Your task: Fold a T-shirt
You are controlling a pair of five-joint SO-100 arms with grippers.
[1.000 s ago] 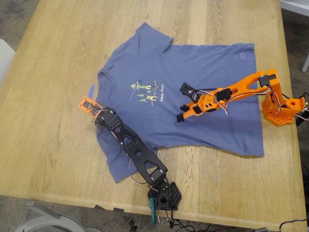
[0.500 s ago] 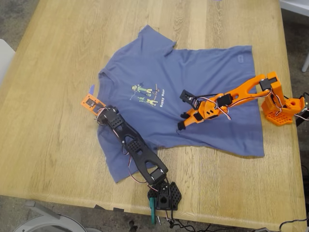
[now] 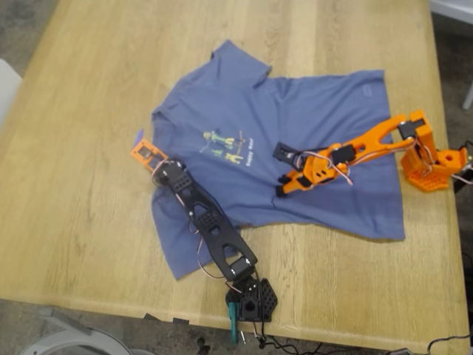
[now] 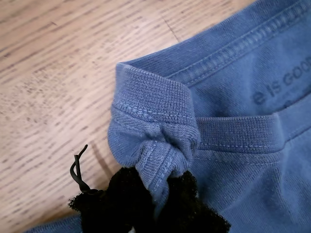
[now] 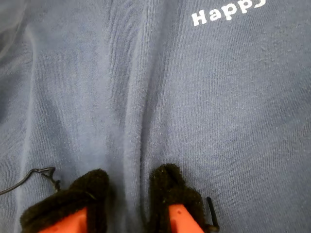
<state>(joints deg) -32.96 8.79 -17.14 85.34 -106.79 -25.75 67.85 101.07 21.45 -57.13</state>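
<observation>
The blue-purple T-shirt (image 3: 295, 118) lies spread on the wooden table, printed chest up, collar toward the exterior view's left. My first gripper (image 3: 151, 157), orange on the black arm, is shut on the ribbed collar (image 4: 155, 102). Its black padded fingertips (image 4: 121, 199) bunch the rib into a knot. My second gripper (image 3: 282, 176), on the orange arm, rests mid-shirt just below the print. A raised ridge of cloth (image 5: 136, 121) runs between its black pads (image 5: 170, 187), not yet pinched. White "Happy" lettering (image 5: 228, 12) shows ahead of it.
A small blue tape strip (image 3: 138, 137) lies on the table (image 3: 74, 222) by the collar. The orange arm's base (image 3: 432, 166) stands at the exterior view's right, the black arm's base (image 3: 251, 296) at the table's near edge. Bare wood surrounds the shirt.
My first gripper has carried the collar a little up and to the exterior view's right. The shirt has shifted and rumpled slightly. My second gripper stays near mid-shirt.
</observation>
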